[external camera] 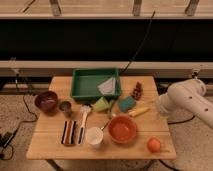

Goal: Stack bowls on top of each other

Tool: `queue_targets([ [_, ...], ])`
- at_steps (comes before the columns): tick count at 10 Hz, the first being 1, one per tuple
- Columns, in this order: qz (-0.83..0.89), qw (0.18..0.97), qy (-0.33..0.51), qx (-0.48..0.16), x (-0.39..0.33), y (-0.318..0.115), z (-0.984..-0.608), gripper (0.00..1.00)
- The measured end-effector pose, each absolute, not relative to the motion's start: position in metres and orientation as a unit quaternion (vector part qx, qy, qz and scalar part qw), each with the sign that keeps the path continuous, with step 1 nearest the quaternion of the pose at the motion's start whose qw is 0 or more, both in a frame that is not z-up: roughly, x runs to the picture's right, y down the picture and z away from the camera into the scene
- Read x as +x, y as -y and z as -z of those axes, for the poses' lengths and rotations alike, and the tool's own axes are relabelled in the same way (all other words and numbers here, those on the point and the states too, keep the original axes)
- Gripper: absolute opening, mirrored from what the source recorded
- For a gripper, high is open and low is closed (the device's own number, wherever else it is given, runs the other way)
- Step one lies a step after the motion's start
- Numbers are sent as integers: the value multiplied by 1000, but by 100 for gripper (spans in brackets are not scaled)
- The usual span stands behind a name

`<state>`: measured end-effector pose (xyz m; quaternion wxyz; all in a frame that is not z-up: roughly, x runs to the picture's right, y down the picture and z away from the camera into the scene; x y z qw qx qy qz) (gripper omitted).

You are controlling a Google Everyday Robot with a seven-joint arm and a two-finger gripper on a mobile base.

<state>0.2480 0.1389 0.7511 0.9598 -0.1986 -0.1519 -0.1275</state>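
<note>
Orange bowl (122,129): front-centre of table (50,145), just beside white cup (94,135).
Maroon bowl (46,101): left edge, near metal cup (65,106); well apart from orange.
Handling: prob. light, stiff; glossy inside, so likely slippery.
Hold: pinch rim wall, one side.
Gripper (161,106): by table's right edge, apart from both bowls; open/closed can't tell.
Labels/writing: none readable.

The white arm (187,97) stands at the far right. Its thick, rounded segments come in from the right edge, rise to a bend, then turn down and leftward to a blunt, rounded end. It is folded in on itself, low and close to its own side. The gripper does not show clearly from here, so I cannot tell where it sits on the arm.
</note>
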Motion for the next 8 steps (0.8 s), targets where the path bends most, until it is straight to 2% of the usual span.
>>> queue_targets([
  [5, 182, 921, 297, -176, 210, -154, -759, 65],
  [8, 220, 898, 342, -169, 189, -172, -753, 65],
])
